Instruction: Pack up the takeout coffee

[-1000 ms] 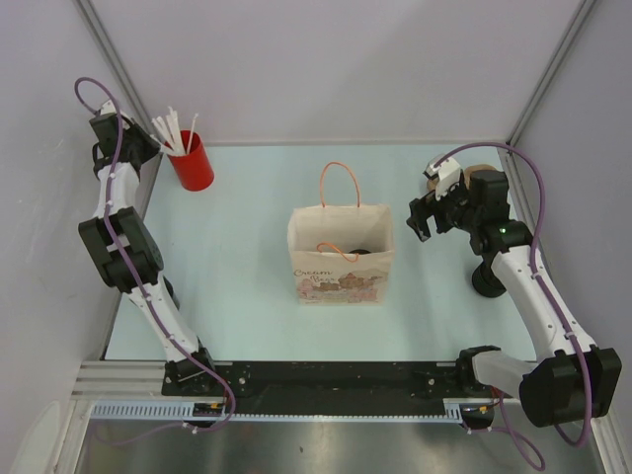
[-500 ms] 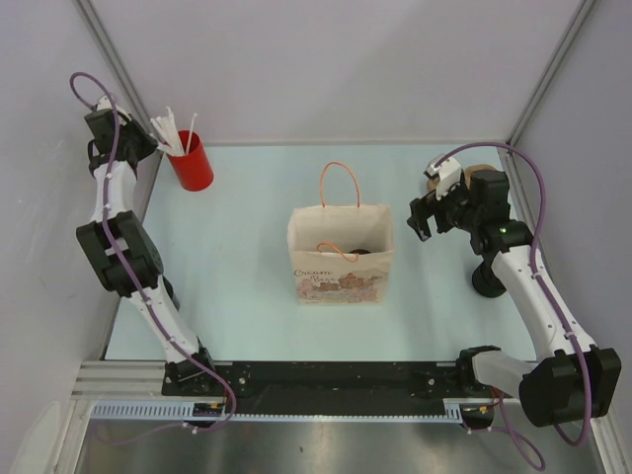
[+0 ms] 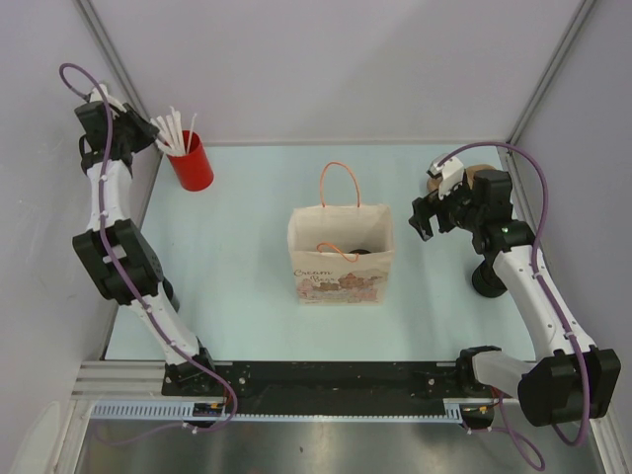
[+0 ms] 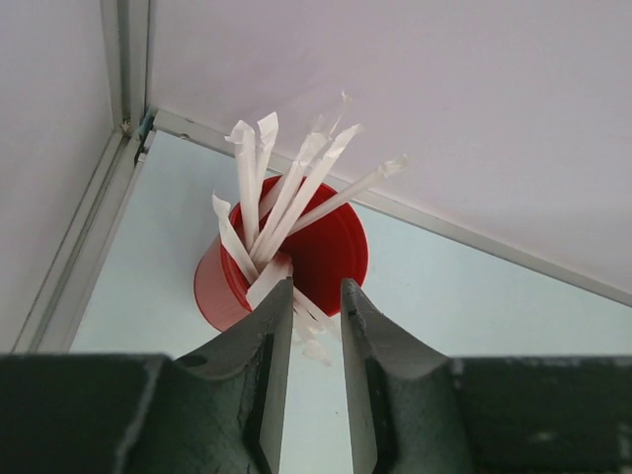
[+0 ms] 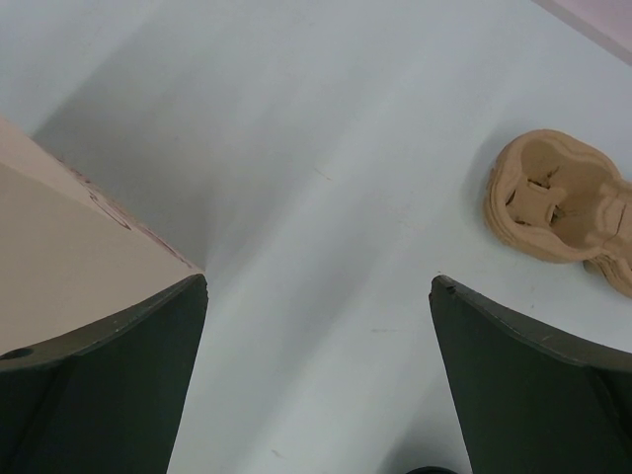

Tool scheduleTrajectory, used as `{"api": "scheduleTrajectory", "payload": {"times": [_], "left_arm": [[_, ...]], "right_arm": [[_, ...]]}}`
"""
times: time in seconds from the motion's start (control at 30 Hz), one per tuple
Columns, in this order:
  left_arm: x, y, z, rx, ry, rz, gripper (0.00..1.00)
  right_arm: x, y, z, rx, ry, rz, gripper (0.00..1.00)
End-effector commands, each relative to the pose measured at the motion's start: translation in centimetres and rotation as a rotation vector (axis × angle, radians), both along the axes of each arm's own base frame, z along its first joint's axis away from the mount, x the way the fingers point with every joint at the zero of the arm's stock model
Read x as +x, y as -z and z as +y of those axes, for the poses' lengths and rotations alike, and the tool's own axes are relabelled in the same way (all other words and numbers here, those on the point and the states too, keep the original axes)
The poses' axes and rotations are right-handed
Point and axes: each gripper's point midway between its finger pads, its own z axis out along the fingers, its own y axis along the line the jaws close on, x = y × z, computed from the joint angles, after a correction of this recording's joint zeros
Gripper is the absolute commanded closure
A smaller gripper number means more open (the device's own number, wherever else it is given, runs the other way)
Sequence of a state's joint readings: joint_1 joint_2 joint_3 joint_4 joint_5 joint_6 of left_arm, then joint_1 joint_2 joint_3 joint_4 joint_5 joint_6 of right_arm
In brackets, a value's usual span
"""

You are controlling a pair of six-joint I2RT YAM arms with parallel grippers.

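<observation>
red cup [image 4: 341,252] of wrapped straws [image 4: 247,188] sits just beyond the left gripper [image 4: 316,284], jaws slightly parted, gripping nothing. the takeout coffee [image 3: 361,252] shows dark inside the paper bag [image 3: 341,276], left of the wide-open right gripper [image 5: 318,283]. bare table [image 5: 296,118] lies beneath it, with a pulp cup carrier [image 5: 563,202] to its right.

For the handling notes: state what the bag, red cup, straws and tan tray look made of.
Bag: tan paper, matte, creased, printed front. Red cup: probably plastic, smooth, slight sheen. Straws: white paper wrappers, crimped ends; straw material hidden. Tan tray: likely moulded pulp, rough matte, pressed wells.
</observation>
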State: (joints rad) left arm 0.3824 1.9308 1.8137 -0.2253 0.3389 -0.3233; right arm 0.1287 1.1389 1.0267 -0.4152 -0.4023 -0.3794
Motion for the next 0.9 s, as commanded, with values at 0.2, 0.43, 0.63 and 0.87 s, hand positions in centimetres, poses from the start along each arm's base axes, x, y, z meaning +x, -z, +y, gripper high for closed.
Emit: {"api": "scheduleTrajectory", "payload": {"times": [0.2,0.43,0.63,0.87], "left_arm": [[-1.4,-1.8,-2.3,0.017,0.088,-0.018,0.63],[-2.7,1.4,-4.4,0.030,0.174,0.061,0.63],[-3.1,-1.3,-6.0,0.107,0.190,-0.015,0.62],[-3.0,-3.8,-7.3,0.122,0.204,-0.089,0.60]], "right_arm": [[-0.1,-0.8,0.0,0.006,-0.014,-0.031,0.01],[-0.2,-0.8,0.0,0.006,-0.017,-0.030,0.01],[-0.2,-0.7,0.0,0.008,-0.016,-0.026,0.01],[-0.2,-0.7,0.0,0.009,-0.016,-0.026,0.01]]}}
